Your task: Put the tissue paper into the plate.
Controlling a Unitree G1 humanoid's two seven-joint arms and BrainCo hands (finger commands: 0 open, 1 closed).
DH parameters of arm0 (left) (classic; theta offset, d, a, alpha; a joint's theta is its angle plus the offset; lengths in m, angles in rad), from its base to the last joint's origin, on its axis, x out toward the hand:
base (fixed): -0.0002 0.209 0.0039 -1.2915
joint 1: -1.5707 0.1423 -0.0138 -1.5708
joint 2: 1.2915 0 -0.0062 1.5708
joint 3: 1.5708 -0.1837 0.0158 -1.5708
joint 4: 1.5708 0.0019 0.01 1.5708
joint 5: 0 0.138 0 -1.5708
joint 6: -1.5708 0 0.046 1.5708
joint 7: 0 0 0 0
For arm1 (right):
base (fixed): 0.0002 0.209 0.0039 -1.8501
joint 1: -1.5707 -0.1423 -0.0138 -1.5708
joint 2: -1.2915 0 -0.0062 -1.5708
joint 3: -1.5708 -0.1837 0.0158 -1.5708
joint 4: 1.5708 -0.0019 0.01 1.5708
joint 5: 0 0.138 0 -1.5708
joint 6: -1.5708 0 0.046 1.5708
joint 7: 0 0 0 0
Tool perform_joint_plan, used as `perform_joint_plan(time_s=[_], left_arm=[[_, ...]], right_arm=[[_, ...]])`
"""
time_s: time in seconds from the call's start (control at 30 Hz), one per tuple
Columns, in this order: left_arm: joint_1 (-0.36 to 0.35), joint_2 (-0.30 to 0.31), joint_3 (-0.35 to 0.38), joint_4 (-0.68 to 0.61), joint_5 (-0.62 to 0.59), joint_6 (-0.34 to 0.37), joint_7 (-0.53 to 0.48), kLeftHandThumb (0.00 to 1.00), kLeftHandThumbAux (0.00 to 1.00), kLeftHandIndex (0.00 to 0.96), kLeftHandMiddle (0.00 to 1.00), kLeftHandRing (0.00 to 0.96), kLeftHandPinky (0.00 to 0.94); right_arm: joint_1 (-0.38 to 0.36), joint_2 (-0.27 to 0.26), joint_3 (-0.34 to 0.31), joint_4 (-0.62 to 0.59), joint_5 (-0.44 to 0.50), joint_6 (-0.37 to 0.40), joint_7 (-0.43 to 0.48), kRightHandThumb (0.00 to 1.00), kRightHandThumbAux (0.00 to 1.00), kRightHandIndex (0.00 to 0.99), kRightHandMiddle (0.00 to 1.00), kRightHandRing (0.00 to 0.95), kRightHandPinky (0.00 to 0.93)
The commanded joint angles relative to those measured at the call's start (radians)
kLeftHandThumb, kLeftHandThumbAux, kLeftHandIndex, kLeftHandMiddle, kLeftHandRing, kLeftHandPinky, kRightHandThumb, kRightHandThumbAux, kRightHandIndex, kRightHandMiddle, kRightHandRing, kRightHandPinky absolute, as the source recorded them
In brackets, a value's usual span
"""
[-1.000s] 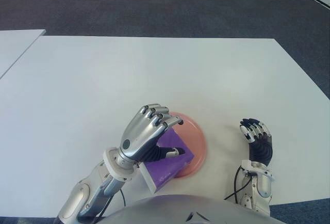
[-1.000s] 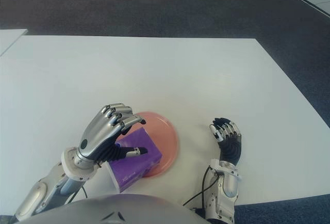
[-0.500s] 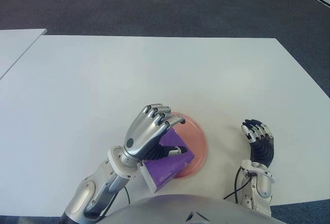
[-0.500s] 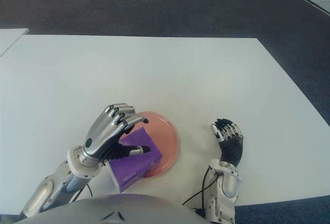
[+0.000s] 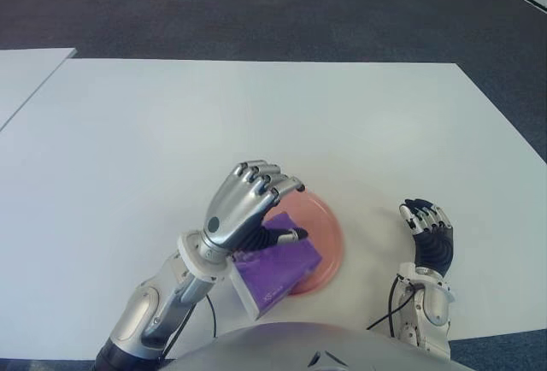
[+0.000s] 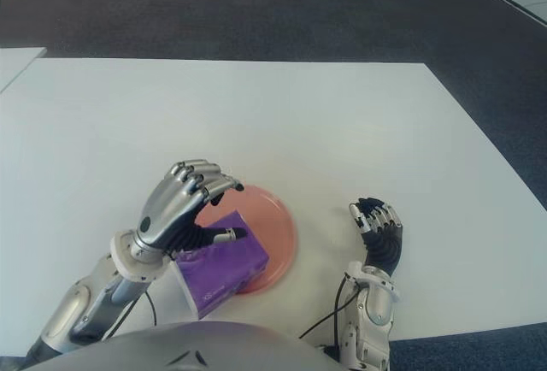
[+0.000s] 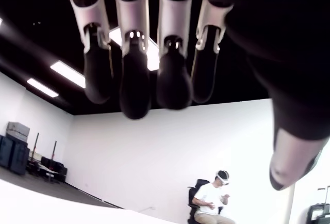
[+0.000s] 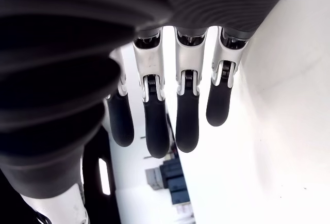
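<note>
A purple tissue box lies tilted, its far end on the pink plate and its near white end sticking out over the plate's near-left rim. My left hand hovers just above the box's left part with its fingers spread and loosely curved. The left wrist view shows those fingers and the thumb with nothing between them. My right hand shows to the right of the plate, fingers loosely curled and holding nothing.
The white table stretches far ahead and to both sides; dark carpet lies beyond its far edge. A second white table's corner shows at the far left. A seated person appears far off in the left wrist view.
My left hand has risen and tilted up off the tissue box, its fingers moving away from the box top. The box stays on the plate's edge. The right hand has barely moved.
</note>
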Motion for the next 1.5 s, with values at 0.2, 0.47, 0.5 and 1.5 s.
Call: perform_joint_plan(time_s=[0.2,0.47,0.5,1.5], left_arm=[[0.060,-0.013,0.035,-0.055,0.129,0.119,-0.049,0.139,0.454,0.087,0.160,0.146,0.118],[-0.014,-0.116,0.254,0.036,-0.662,0.231,-0.212,0.183,0.426,0.211,0.178,0.143,0.156],[-0.017,-0.120,0.261,0.040,-0.689,0.234,-0.216,0.193,0.430,0.230,0.184,0.146,0.164],[0.162,-0.369,0.350,-0.019,-1.130,0.463,-0.154,0.106,0.496,0.025,0.011,0.011,0.017]], right_arm=[[0.055,0.052,0.032,0.049,-0.003,0.115,-0.037,0.074,0.792,0.393,0.450,0.398,0.309],[0.038,0.064,0.040,0.108,0.009,0.041,-0.013,0.084,0.791,0.400,0.461,0.402,0.315],[0.037,0.064,0.040,0.115,0.010,0.034,-0.010,0.087,0.794,0.401,0.462,0.403,0.317],[0.009,0.037,0.021,0.245,0.082,-0.126,0.180,0.042,0.838,0.367,0.430,0.366,0.293]])
